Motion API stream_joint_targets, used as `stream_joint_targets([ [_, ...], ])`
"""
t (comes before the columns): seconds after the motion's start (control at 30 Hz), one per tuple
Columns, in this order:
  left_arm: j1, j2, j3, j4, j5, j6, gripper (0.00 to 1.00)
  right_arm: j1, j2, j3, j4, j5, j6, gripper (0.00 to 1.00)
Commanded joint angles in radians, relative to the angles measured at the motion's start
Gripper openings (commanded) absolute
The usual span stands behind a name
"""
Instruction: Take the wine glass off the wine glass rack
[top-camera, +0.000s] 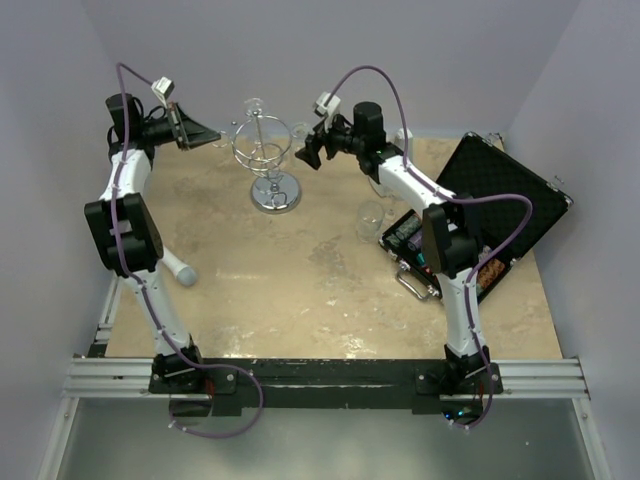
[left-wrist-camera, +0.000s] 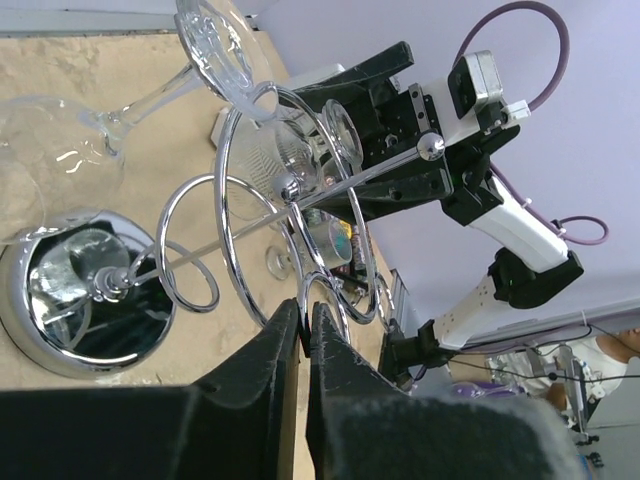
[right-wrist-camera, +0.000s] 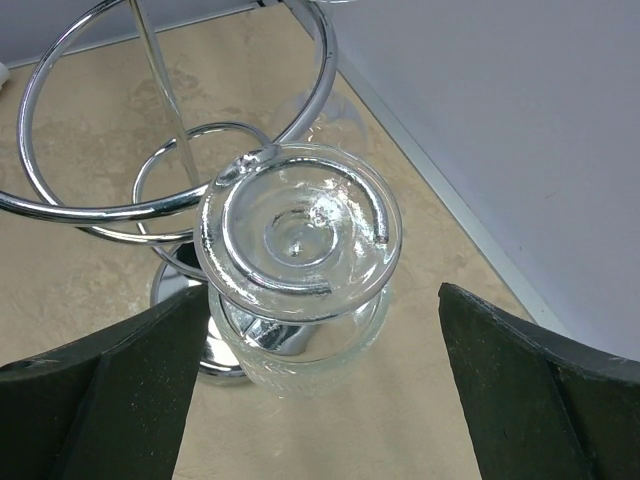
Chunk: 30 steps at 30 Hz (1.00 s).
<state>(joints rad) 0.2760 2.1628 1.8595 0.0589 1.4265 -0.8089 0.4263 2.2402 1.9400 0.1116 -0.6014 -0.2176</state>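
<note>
The clear ribbed wine glass (right-wrist-camera: 300, 230) hangs on the chrome wire rack (top-camera: 276, 192), ungrasped between the released right hand (top-camera: 312, 150) fingers; the left hand (left-wrist-camera: 305, 318) is clenched.

Wide-set fingers of the right gripper (right-wrist-camera: 320, 350) leave a clear gap only on the right side of the glass (right-wrist-camera: 297, 232) foot. The rack (right-wrist-camera: 328, 60) hoop hems it in on one side, and the wall (right-wrist-camera: 500, 120) stands near on the other.

The wine glass rack (top-camera: 276, 195) is being lit up as mirror-shiny chrome, the wine glass (right-wrist-camera: 298, 232) as clear glossy glass, the table (top-camera: 300, 295) as matt mottled stone-look.
</note>
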Motion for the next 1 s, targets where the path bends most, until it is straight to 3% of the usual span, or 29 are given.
stream_joint_targets([
  [0.0,-0.001,0.014,0.072,0.028,-0.006,0.054,0.2,0.0,-0.031,-0.009,0.013,-0.003,0.008,0.98],
  [0.1,-0.001,0.003,0.067,0.053,-0.009,0.033,0.41,0.0,-0.034,-0.018,0.013,-0.017,-0.008,0.99],
  [0.27,0.008,-0.037,0.038,0.059,-0.046,0.02,0.66,-0.021,-0.031,-0.042,0.029,-0.086,0.004,0.99],
  [0.37,0.025,-0.067,-0.006,0.062,-0.073,0.022,0.72,-0.053,-0.024,-0.059,0.074,-0.158,0.046,0.99],
  [0.57,0.074,-0.13,-0.1,0.041,-0.118,0.037,0.8,-0.069,-0.013,-0.062,0.109,-0.21,-0.026,0.99],
  [0.7,0.098,-0.155,-0.108,-0.027,-0.133,0.1,1.0,-0.069,-0.001,-0.079,0.151,-0.198,-0.028,0.99],
  [0.97,0.1,-0.195,-0.088,-0.142,-0.17,0.209,1.0,-0.06,0.045,-0.041,0.172,-0.225,-0.009,0.98],
])
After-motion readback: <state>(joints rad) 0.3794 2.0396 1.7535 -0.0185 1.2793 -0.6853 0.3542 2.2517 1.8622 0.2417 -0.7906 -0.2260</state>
